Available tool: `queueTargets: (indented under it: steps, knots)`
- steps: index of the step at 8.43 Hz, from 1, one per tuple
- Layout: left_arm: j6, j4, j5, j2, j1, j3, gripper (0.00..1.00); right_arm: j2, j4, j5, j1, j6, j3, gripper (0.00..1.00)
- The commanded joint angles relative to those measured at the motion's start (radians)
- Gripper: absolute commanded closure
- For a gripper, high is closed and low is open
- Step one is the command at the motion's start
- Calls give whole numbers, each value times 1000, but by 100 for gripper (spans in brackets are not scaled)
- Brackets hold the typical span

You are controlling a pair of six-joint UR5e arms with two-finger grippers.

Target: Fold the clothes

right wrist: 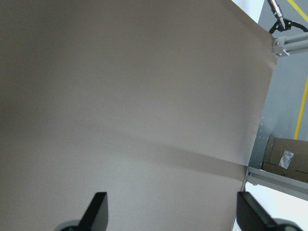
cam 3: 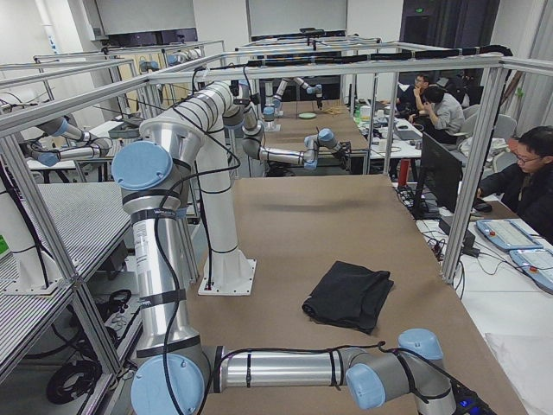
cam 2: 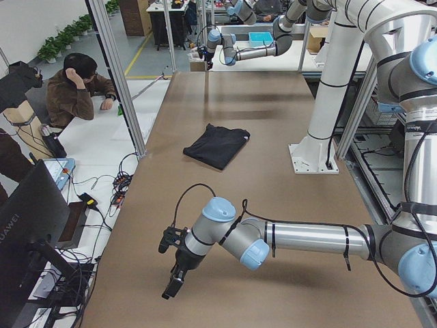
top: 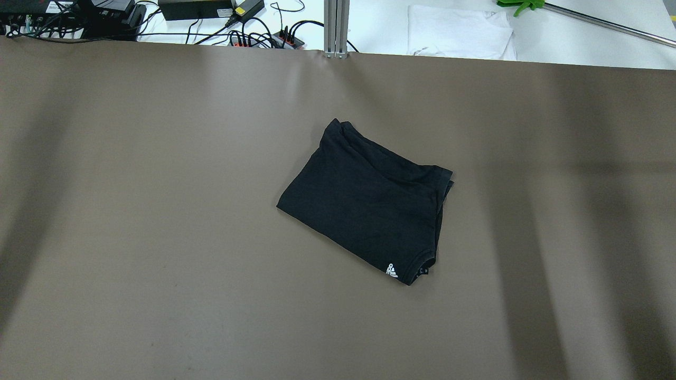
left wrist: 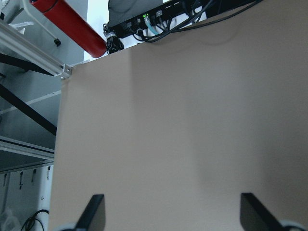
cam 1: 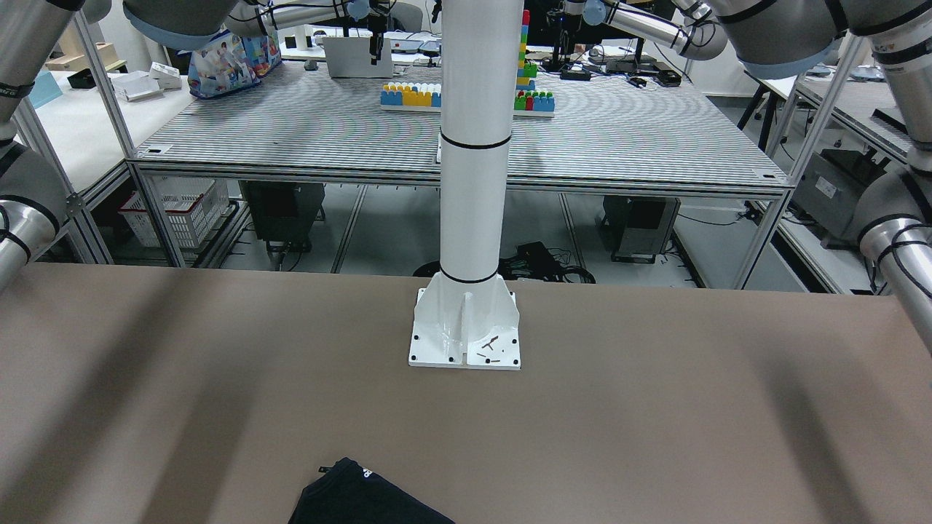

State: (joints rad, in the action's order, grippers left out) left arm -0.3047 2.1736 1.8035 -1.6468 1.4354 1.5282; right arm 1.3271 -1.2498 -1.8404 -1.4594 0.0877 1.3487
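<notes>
In the front-facing view, only a corner of the black garment (cam 1: 364,498) shows at the bottom edge, well apart from the white pillar base (cam 1: 466,331) on the brown tabletop (cam 1: 692,407). The overhead view shows it near the tabletop's middle, a little right, lying as a compact, layered rectangle set askew, with a small white logo (top: 392,271) at its near corner; no arm reaches into this view. From the left end, the left arm (cam 2: 287,239) hangs low over the near end of the tabletop, well apart from the garment. From the right end, the right arm (cam 3: 294,367) stretches along the near edge, its wrist out of frame. The left wrist view shows the left jaws spread wide over bare tabletop, holding nothing, and the right wrist view shows the right jaws the same. The folding looks essentially finished, or paused before a final tidy. Any further fold would call for both arms to travel to the middle and pinch a hemmed edge.
</notes>
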Motion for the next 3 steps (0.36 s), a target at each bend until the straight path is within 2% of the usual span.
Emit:
queueTargets:
  steps: [1,3]
  knots:
    - [164,17,-33,71,20,0,0,27,16,-2,-19,9,7,6]
    - [171,23,-99,74,19,-2,0,26,18,0,-19,12,7,6]
